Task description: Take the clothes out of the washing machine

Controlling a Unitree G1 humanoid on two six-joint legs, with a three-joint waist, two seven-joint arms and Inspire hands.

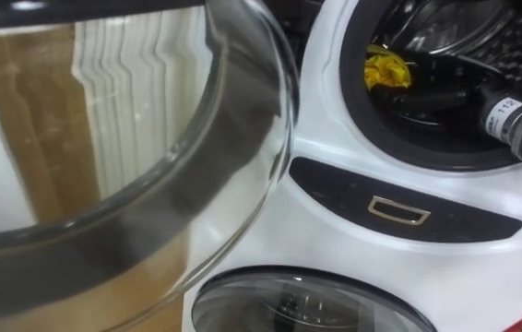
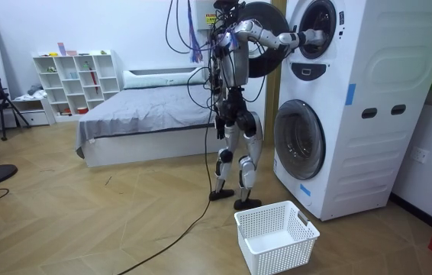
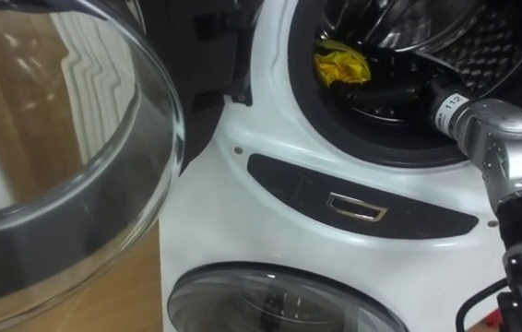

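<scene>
Yellow cloth (image 1: pixel 387 71), likely soft and light, sits at ten o'clock of my right hand (image 1: pixel 445 97), fingers wide open; I'd pinch a raised fold.

Right arm (image 3: pixel 501 129) stretches forward at shoulder height, right hand (image 3: pixel 407 95) leading.

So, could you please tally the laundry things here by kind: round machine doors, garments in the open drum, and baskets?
Round doors: 2, the upper door open, the lower door shut
Garments: 1, a yellow garment in the upper drum
Baskets: 1, a white basket on the floor
Total: 4
</scene>
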